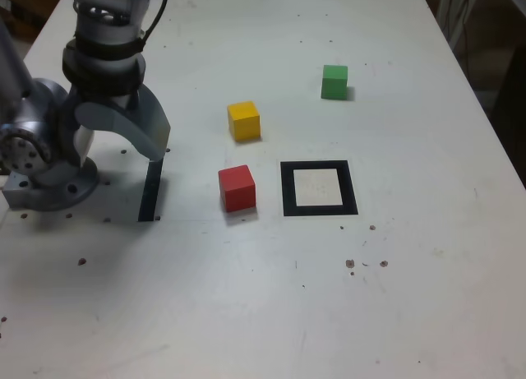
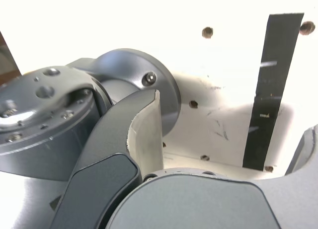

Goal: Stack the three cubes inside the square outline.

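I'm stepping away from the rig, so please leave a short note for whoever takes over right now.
Gripper: open, holding nothing, above the table near the black tape strip.
Cubes, in the exterior view: red just left of the square outline; yellow behind red; green beyond the outline.
Done: no cube inside the outline, none stacked.
Left: all three to place and stack.
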Action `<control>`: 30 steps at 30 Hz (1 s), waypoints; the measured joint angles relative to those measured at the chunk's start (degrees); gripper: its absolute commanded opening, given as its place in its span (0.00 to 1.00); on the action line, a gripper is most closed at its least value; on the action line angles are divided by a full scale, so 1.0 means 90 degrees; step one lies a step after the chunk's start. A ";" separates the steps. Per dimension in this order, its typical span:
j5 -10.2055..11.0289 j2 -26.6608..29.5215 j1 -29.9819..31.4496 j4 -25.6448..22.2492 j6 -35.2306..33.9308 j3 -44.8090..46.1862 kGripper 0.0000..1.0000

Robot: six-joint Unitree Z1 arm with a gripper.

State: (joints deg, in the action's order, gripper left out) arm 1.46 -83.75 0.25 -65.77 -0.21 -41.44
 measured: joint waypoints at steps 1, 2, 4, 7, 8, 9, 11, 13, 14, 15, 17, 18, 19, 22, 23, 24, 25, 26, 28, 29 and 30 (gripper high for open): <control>-0.0053 0.0000 0.0000 0.0015 0.0000 -0.0001 0.99; -0.0120 0.0000 0.0000 0.0030 0.0006 -0.0003 0.98; -0.0213 0.0000 0.0000 0.0036 0.0017 -0.0015 0.98; -0.0310 0.0011 0.0000 0.0025 0.0023 -0.0034 0.98; -0.0325 0.0024 0.0000 0.0016 0.0023 -0.0039 0.98; -0.0336 0.0043 0.0000 0.0009 0.0024 -0.0045 0.98; -0.0343 0.0071 0.0000 0.0008 0.0024 -0.0083 0.98; -0.0343 0.0076 0.0012 0.0006 0.0024 -0.0189 0.98; -0.0343 0.0076 0.0027 0.0001 0.0022 -0.0249 0.98; -0.0343 0.0076 0.0042 -0.0001 0.0016 -0.0292 0.98; -0.0323 0.0076 0.0121 -0.0040 -0.0056 -0.0514 0.98; -0.0293 0.0076 0.0174 -0.0076 -0.0118 -0.0689 0.98; -0.0255 0.0075 0.0234 -0.0137 -0.0203 -0.0885 0.98; -0.0108 0.0067 0.0372 -0.0436 -0.0539 -0.1450 0.98; -0.0041 0.0054 0.0423 -0.0567 -0.0687 -0.1636 0.98; 0.0028 0.0008 0.0488 -0.0718 -0.0847 -0.1853 0.98; 0.0064 -0.0062 0.0557 -0.0810 -0.0961 -0.2076 0.98; 0.0081 -0.0145 0.0621 -0.0849 -0.1060 -0.2241 0.98; 0.0099 -0.0369 0.0775 -0.0900 -0.1286 -0.2477 0.98; 0.0101 -0.0523 0.0878 -0.0916 -0.1410 -0.2594 0.98; 0.0102 -0.0654 0.0966 -0.0922 -0.1521 -0.2692 0.98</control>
State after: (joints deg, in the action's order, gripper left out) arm 2.38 -89.64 8.94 -74.07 -13.90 -65.67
